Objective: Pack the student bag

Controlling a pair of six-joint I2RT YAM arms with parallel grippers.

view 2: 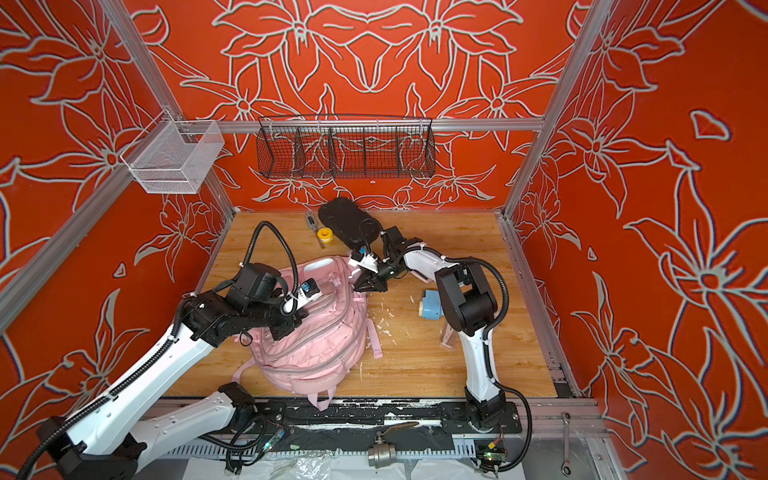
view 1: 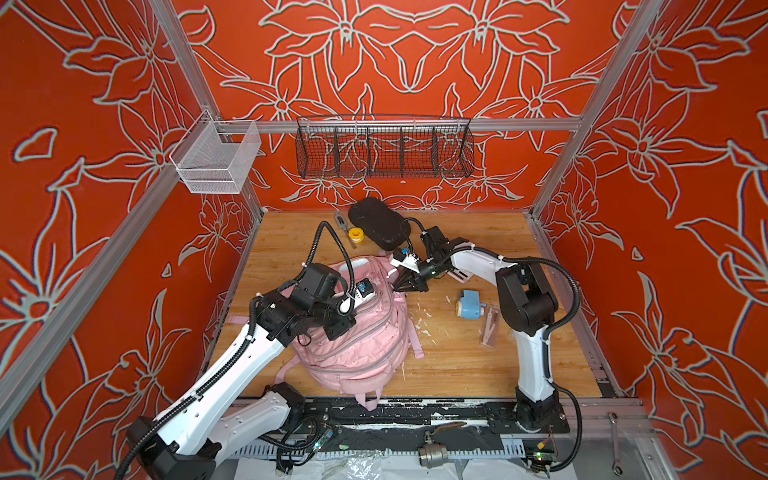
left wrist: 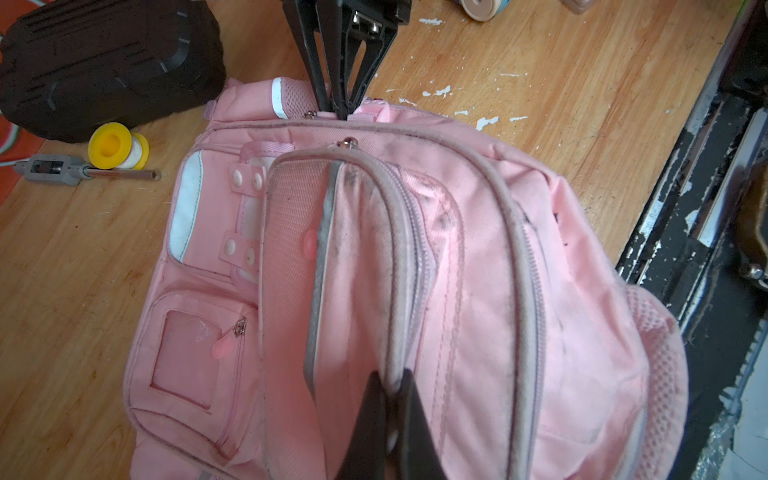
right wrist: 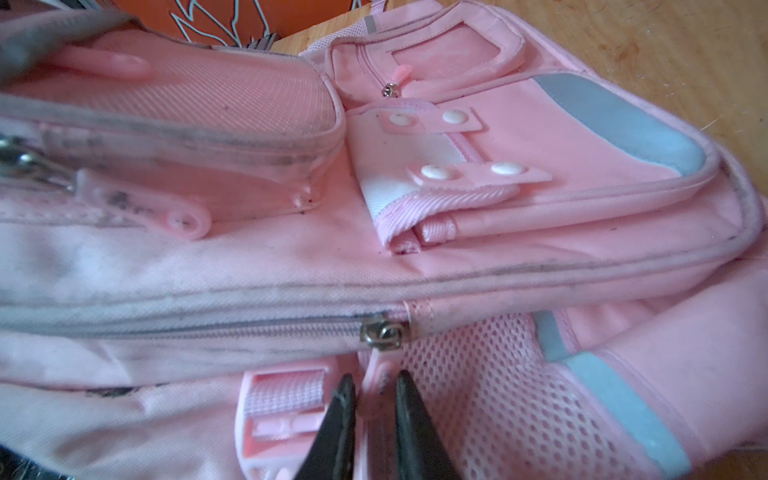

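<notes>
– Left wrist view first: state of the left gripper (left wrist: pixel 390 380)?
– Shut, pinching the grey zip edge of a front pocket on the student bag (left wrist: pixel 478 291). Black fingers (left wrist: pixel 363 424) blurred, close to the lens.
– Whereabouts of the student bag?
– Lies front up on the wooden table (view 1: pixel 457 365), left of centre, with 1 pink strap (view 1: pixel 368 401) over the near edge in both top views. Fills most of both wrist views.
– And the right gripper (right wrist: pixel 376 388)?
– Reaches in from the right to the student bag's far right corner. Is part open around the pink zip pull (right wrist: pixel 376 370), 1 finger on each side, just below the metal slider (right wrist: pixel 382 332). Shows meshed teeth along that zip.
– Anything else on the wood?
– Black case (view 1: pixel 376 228) at the far edge, just beyond the student bag. Yellow tape roll (view 1: pixel 356 234) just left of it, beside a grey tool (view 1: pixel 343 220). Blue object (view 1: pixel 469 303) and clear packet (view 1: pixel 490 328) to the right, apart from the student bag, near the right arm.
</notes>
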